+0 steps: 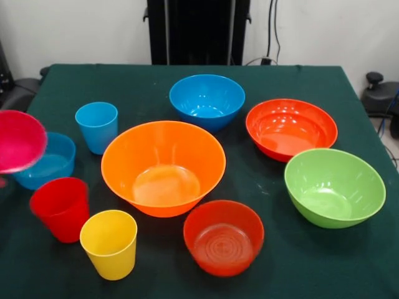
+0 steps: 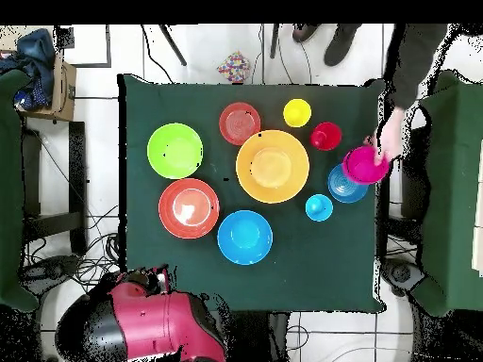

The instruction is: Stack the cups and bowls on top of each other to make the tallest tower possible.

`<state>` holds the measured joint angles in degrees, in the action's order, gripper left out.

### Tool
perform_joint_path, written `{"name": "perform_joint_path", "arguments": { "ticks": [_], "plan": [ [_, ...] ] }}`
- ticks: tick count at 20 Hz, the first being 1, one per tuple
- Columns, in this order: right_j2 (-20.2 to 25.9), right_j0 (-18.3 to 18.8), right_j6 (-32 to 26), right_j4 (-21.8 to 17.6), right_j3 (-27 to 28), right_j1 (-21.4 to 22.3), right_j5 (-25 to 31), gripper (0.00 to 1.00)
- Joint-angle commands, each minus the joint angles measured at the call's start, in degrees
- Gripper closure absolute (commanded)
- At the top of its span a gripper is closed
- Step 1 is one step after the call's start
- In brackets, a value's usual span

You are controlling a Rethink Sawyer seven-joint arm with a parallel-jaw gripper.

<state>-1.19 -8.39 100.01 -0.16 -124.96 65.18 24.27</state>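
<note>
Orange, the largest bowl sits mid-table as the likely base — nothing nested yet. Smaller bowls and cups ring it separately. A person's hand holds the magenta bowl at the table edge. Gripper — not visible, state unknown.

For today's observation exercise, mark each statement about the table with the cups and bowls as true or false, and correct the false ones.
1. The orange bowl is empty. True.
2. The yellow cup sits inside the red cup. False: they stand side by side on the table.
3. A person's hand holds the pink bowl at the table's edge. True.
4. The green bowl is upside down. False: it stands upright, open side up.
5. The gripper holds the blue cup. False: the cup stands alone and no gripper is in view.
</note>
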Motion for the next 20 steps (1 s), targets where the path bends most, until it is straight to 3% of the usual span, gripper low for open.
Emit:
{"name": "perform_joint_path", "arguments": {
  "ticks": [1, 6, 20],
  "plan": [
    [0.2, -3.3, 11.4, -2.8, -0.4, -9.1, -8.4, 0.00],
    [-1.9, -6.4, 13.0, -2.9, 2.1, -12.9, -10.1, 0.00],
    [-2.1, -6.3, 11.8, -2.4, 2.0, -12.5, -9.9, 0.00]
  ]
}}
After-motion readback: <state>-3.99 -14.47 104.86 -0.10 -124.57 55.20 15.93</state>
